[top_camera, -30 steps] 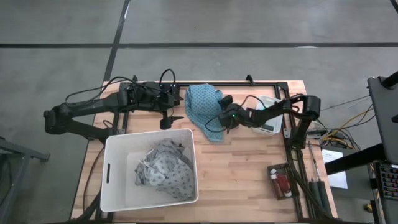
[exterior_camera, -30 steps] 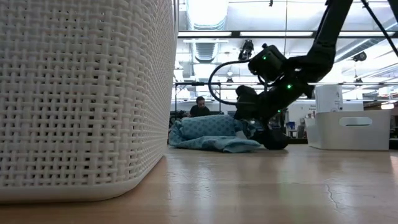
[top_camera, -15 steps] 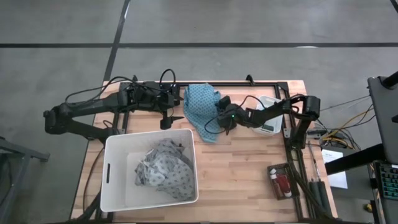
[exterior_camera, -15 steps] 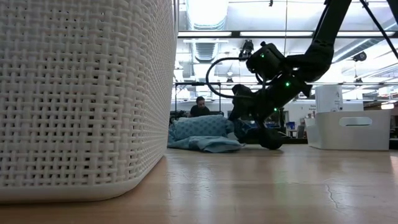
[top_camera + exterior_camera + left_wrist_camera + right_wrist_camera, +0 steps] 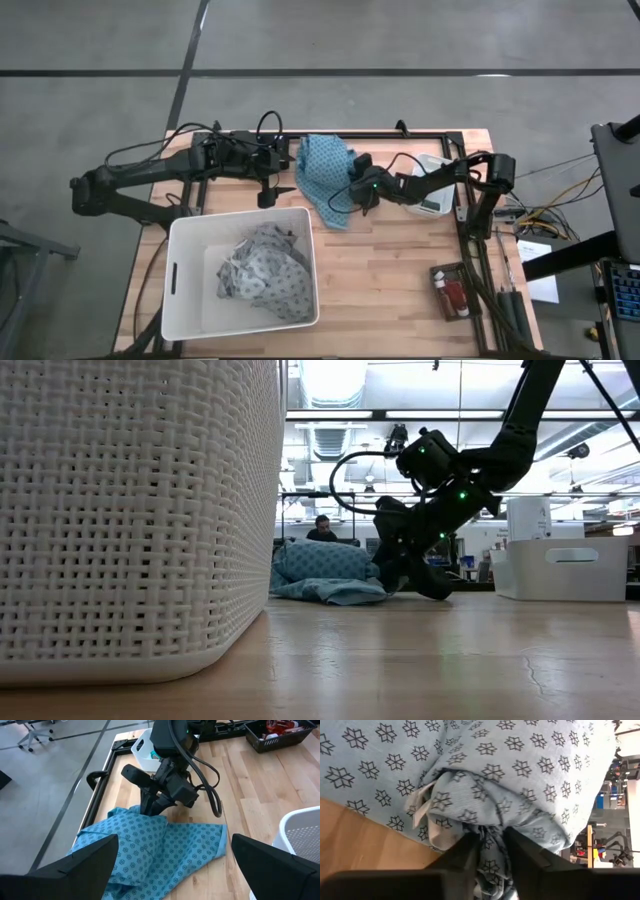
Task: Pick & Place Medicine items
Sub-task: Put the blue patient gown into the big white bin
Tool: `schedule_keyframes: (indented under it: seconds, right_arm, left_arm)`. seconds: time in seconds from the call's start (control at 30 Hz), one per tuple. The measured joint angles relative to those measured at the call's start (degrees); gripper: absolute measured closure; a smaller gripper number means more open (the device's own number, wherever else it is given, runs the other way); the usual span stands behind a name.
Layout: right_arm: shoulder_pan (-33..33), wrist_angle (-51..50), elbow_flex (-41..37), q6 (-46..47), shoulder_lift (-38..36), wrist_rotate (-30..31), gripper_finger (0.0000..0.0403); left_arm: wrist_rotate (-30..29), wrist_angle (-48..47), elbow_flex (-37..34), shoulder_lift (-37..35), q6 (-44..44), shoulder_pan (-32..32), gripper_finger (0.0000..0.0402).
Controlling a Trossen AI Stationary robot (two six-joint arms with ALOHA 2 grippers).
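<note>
A blue patterned cloth [image 5: 320, 168] lies crumpled on the wooden table's far middle, resting on its underside. My right gripper [image 5: 346, 200] is at the cloth's right side, shut on a bunch of it. My left gripper [image 5: 270, 192] hangs open above the table left of the cloth, its fingers wide apart in the left wrist view and touching nothing. Red bottles [image 5: 452, 294] lie in a dark tray [image 5: 441, 300] at the table's near right corner, far from both grippers. My right gripper pinches a gathered bunch of the cloth's right-hand edge [image 5: 487, 832] between its two fingers [image 5: 465, 851], several folded layers together. It comes slanting down from the table's right side. The cloth still lies on the table, slack.
A white woven basket [image 5: 176, 270] at the near left holds a grey patterned cloth [image 5: 262, 272]. A small white container [image 5: 432, 192] stands behind my right arm at the far right. Bare wood lies between the basket and the dark tray.
My right gripper has shut on the cloth's right edge and rolled slightly at the wrist. The flat flap of cloth that reached toward the gripper has been gathered in and bunched, while the rest of the cloth stays where it was.
</note>
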Motion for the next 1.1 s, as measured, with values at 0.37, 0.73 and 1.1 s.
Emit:
schedule_keyframes:
  seconds: [0.37,0.73,1.1]
  right_arm:
    - [0.19,-0.27,-0.04,-0.09,-0.57,2.85,0.0388]
    - [1.48,-11.82,-0.57,4.94,-12.31,4.69,0.0389]
    - [9.82,-35.67,-1.55,29.6,-27.78,-4.41,0.039]
  left_arm:
    - [0.0,0.0,0.0,0.0,0.0,-0.01,0.0009]
    - [0.0,0.0,0.0,0.0,0.0,-0.01,0.0009]
    - [0.0,-0.02,0.0,0.0,0.0,-0.01,0.0009]
